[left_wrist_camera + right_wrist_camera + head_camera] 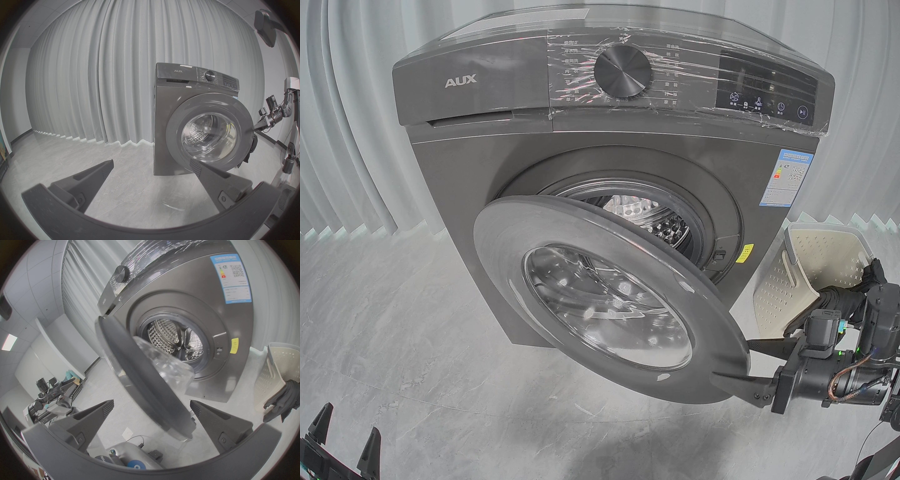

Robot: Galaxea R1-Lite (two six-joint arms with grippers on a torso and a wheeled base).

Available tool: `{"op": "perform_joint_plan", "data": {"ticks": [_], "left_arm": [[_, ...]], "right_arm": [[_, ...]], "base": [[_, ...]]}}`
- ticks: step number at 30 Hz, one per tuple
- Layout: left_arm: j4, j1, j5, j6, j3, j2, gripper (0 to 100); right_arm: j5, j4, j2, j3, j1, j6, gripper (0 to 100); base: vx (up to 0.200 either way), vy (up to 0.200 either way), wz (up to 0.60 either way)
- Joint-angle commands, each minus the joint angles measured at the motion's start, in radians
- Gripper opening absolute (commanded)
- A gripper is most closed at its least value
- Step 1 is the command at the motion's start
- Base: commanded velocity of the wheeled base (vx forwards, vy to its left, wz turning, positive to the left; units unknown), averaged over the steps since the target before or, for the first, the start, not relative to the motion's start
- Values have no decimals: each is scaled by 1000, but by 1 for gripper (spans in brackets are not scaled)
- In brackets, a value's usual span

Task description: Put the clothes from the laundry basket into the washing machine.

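The grey washing machine stands ahead with its round glass door swung partly out, and the steel drum shows behind it. My right gripper is open at the door's lower right rim. The rim sits between its fingers without being clamped. A cream laundry basket leans on the floor right of the machine, and dark clothes hang over its edge. These clothes are beside the right arm. My left gripper is open and low at the near left, holding nothing.
Pale curtains line the wall behind the machine. Grey tiled floor stretches wide to the left of the machine. The open door juts out over the floor in front. Equipment stands far off in the room.
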Motion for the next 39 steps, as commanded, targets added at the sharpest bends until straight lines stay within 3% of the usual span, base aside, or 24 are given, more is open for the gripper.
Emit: {"op": "perform_joint_plan", "data": {"ticks": [1,7,15,26,32,36,39], "left_arm": [[0,0,0,-2,18,-17,100],[0,0,-1,-2,18,-17,100],[0,0,-3,-2,18,-17,100],[0,0,-3,-2,18,-17,100],[0,0,-3,-2,18,-17,100],[0,0,-3,-2,18,-17,100],[0,0,-3,-2,18,-17,100]], "right_arm": [[5,-6,9,27,50,7,100],[36,-80,-40,63,53,29,100],[26,-69,-117,0,41,102,100],[-3,-86,38,-17,44,70,100],[14,-104,20,24,101,75,100],[66,-186,-9,66,111,81,100],[80,-201,-26,66,114,91,100]], "base": [[0,0,0],[0,0,0],[0,0,0],[0,0,0],[0,0,0],[0,0,0],[0,0,0]]}}
